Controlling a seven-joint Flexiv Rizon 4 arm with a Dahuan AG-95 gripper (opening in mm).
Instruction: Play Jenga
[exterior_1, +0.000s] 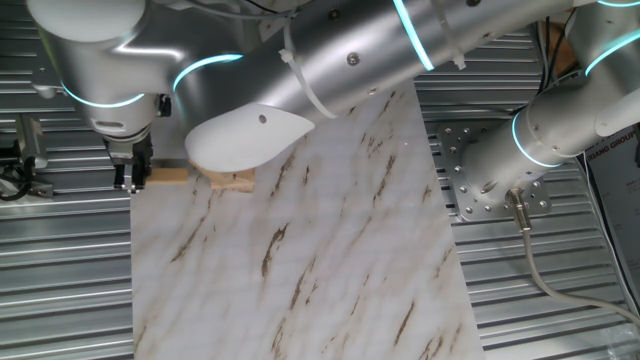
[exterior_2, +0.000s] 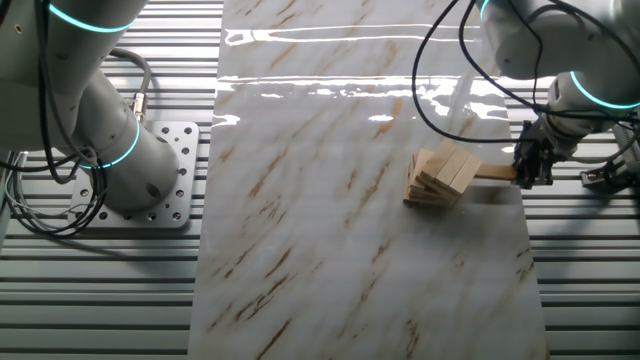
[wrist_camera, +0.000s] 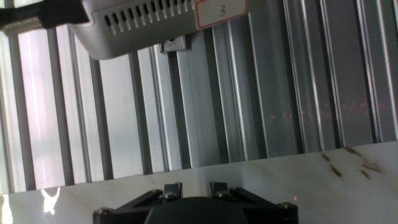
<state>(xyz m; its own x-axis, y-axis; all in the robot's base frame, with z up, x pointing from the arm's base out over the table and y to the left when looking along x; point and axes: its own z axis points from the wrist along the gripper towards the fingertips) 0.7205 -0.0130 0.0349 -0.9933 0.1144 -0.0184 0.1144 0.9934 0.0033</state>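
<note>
The Jenga stack of pale wood blocks stands on the marble board near its right edge, with its layers skewed. In one fixed view the stack is mostly hidden behind the arm's white cover. One block sticks out sideways from the stack past the board's edge; it also shows in one fixed view. My gripper is shut on that block's outer end, also seen in one fixed view. In the hand view only the gripper's two dark finger parts show, close together; the block is hidden there.
The marble board lies on a ribbed metal table. The arm's base plate is bolted left of the board. Black cables hang over the board's far right. A white vented device is at the top of the hand view.
</note>
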